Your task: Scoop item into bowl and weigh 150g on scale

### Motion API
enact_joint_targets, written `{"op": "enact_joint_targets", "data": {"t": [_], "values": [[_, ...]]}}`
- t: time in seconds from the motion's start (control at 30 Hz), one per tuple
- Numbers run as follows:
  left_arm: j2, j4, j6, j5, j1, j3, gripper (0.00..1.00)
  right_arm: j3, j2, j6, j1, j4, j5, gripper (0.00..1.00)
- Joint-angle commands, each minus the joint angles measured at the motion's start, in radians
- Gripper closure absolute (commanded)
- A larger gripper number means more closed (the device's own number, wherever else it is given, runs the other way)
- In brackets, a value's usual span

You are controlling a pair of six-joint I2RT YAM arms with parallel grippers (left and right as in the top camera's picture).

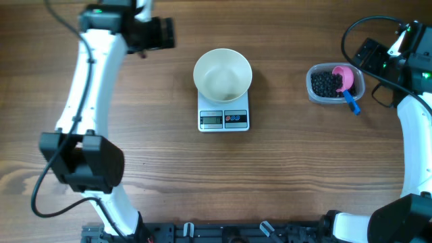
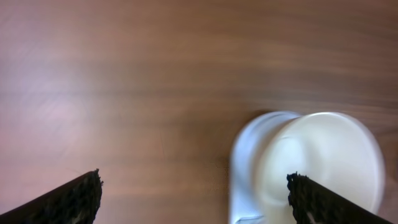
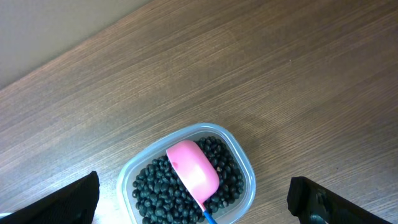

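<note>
From overhead, the white bowl (image 1: 223, 74) sits on the scale (image 1: 223, 119) at the middle of the bench (image 1: 283, 175), covering its platform but not the display; it looks empty; the black beads (image 1: 326, 83) lie in a clear tub (image 1: 312, 94) well to the right, with a pink scoop (image 1: 344, 77) resting on them and its blue handle (image 1: 352, 101) poking over the tub's rim; the left hand (image 1: 160, 32) hangs beside the bowl, apart from it; the right hand (image 1: 368, 52) hovers just beside the tub. In the left wrist view, blurred, the fingers (image 2: 71, 199) are spread wide with mostly bare wood between them; bowl and scale sit to the right, partly between the fingers. In the right wrist view the fingers (image 3: 68, 202) also stand wide apart and hold nothing; tub and scoop lie below them. The beads look hard, tiny and loose, so they will likely roll and spill from a tilted scoop; the scoop seems light, rigid plastic, best taken by the slim handle; the smooth bowl may slide if knocked.
</note>
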State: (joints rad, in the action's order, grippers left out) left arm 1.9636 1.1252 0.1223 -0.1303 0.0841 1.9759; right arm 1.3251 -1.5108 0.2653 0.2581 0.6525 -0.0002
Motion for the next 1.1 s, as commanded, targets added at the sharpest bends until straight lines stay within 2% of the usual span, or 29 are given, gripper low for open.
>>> {"op": "enact_joint_targets", "data": {"t": [0.0, 0.17, 0.23, 0.27, 0.33, 0.4, 0.43, 0.5, 0.57, 0.63, 0.73, 0.87, 0.97, 1.07], "values": [[0.022, 0.101, 0.014, -0.030, -0.118, -0.008, 0.00, 0.002, 0.017, 0.012, 0.003, -0.002, -0.009, 0.00], [0.032, 0.092, 0.013, -0.030, -0.204, -0.131, 0.00, 0.002, 0.017, 0.013, 0.003, -0.002, -0.009, 0.00], [0.032, 0.056, 0.012, -0.047, -0.205, -0.222, 0.16, 0.002, 0.017, 0.012, 0.003, -0.002, -0.009, 0.00], [0.032, 0.049, -0.003, -0.074, -0.199, -0.251, 0.28, 0.002, 0.017, 0.013, 0.003, -0.002, -0.009, 0.00], [0.032, 0.048, -0.095, -0.167, -0.176, -0.309, 0.43, 0.002, 0.017, 0.012, 0.003, -0.002, -0.009, 0.00], [0.032, 0.073, -0.194, -0.220, -0.147, -0.351, 0.68, 0.002, 0.017, 0.013, 0.003, -0.002, -0.009, 0.00], [0.032, 0.095, -0.238, -0.220, -0.126, -0.369, 0.75, 0.002, 0.017, 0.012, 0.003, -0.002, -0.009, 0.00], [0.032, 0.124, -0.273, -0.221, -0.090, -0.380, 0.81, 0.002, 0.017, 0.012, 0.003, -0.002, -0.009, 0.00], [0.032, 0.143, -0.273, -0.222, -0.050, -0.381, 0.75, 0.002, 0.017, 0.012, 0.003, -0.002, -0.009, 0.00], [0.032, 0.168, -0.272, -0.233, 0.002, -0.381, 0.63, 0.002, 0.017, 0.012, 0.003, -0.002, -0.009, 0.00], [0.032, 0.188, -0.272, -0.237, 0.079, -0.381, 0.53, 0.002, 0.017, 0.012, 0.003, -0.002, -0.009, 0.00], [0.032, 0.168, -0.272, -0.308, 0.175, -0.381, 0.35, 0.002, 0.017, 0.012, 0.003, -0.002, -0.009, 0.00], [0.032, 0.127, -0.254, -0.306, 0.247, -0.381, 0.30, 0.002, 0.017, 0.012, 0.003, -0.002, -0.009, 0.00], [0.032, 0.055, -0.140, -0.233, 0.303, -0.397, 0.28, 0.002, 0.017, 0.012, 0.003, -0.002, -0.009, 0.00]]}}
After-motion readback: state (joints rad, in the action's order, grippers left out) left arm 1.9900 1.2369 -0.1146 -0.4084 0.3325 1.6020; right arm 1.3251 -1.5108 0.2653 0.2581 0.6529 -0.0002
